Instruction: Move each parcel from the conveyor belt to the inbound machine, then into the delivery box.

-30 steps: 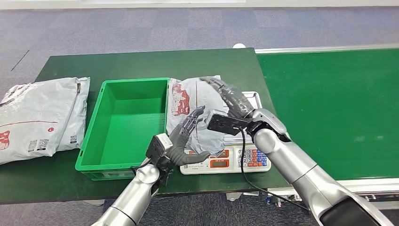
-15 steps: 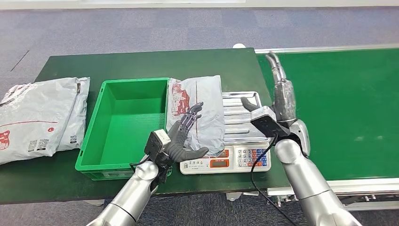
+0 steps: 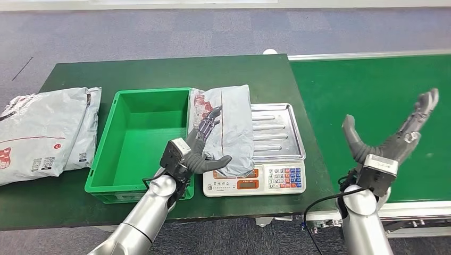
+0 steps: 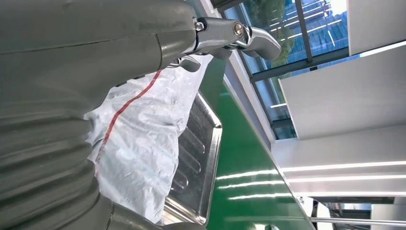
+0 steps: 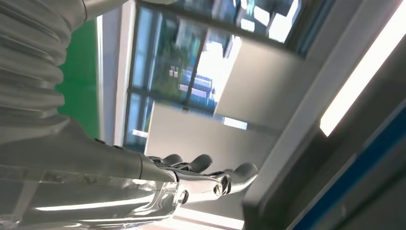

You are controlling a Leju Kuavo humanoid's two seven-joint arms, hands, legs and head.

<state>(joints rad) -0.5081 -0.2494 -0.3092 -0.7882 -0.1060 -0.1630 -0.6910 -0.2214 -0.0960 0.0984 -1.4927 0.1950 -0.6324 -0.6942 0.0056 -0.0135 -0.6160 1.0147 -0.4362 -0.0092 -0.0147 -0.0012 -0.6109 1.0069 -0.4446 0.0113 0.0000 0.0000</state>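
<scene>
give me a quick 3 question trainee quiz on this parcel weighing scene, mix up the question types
1. True or false: the green crate already holds a parcel.
2. Multiple choice: the grey parcel nearest the left hand lies
A. wholly inside the crate
B. partly on the scale's steel tray
C. on the conveyor belt
3. Fill in: the right hand is raised above the ____ and holds nothing.

Key: 1 false; 2 B; 3 conveyor belt
</scene>
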